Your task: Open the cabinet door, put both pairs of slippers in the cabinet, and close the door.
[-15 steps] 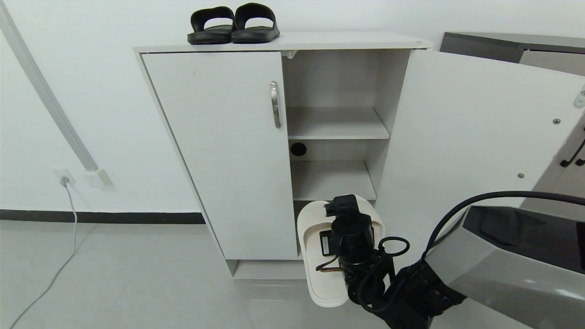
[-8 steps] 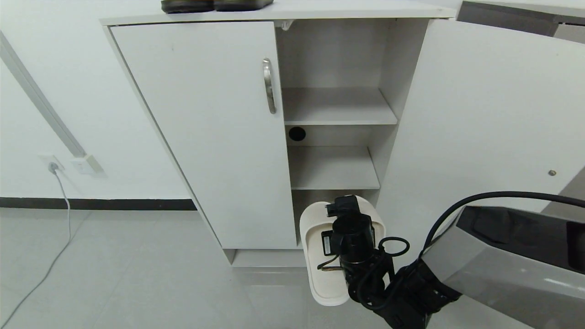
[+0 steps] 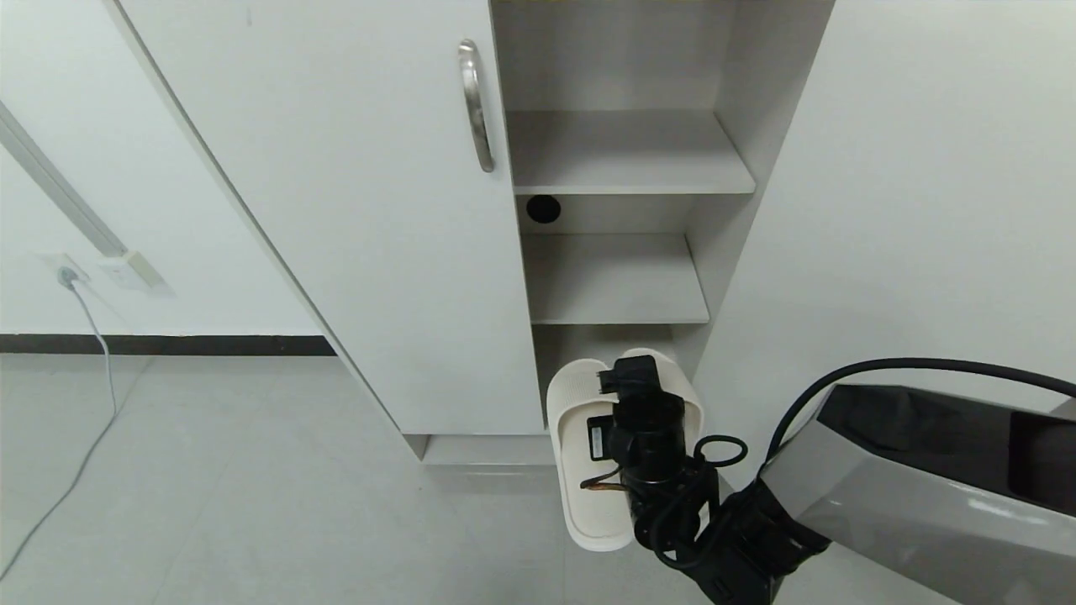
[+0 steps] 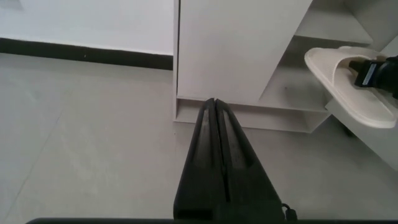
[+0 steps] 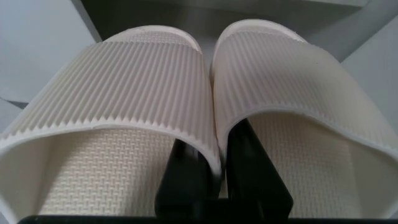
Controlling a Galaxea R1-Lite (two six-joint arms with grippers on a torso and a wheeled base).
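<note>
The 2 cream ribbed slippers (image 3: 578, 483), clamped by the right gripper (image 5: 217, 177), should be slid level into the bottom of the white cabinet (image 3: 378, 252); the left gripper (image 4: 214, 104) is closed, empty.

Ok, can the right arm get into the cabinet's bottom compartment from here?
Probably yes: the cabinet door stands open, and the bottom compartment lies just beyond the cream slippers in the right pincer, nothing between.

Slippers (image 3: 577, 470) before lowest compartment (image 3: 582, 339) of cabinet (image 3: 740, 126), beside closed door (image 3: 361, 210)
</note>
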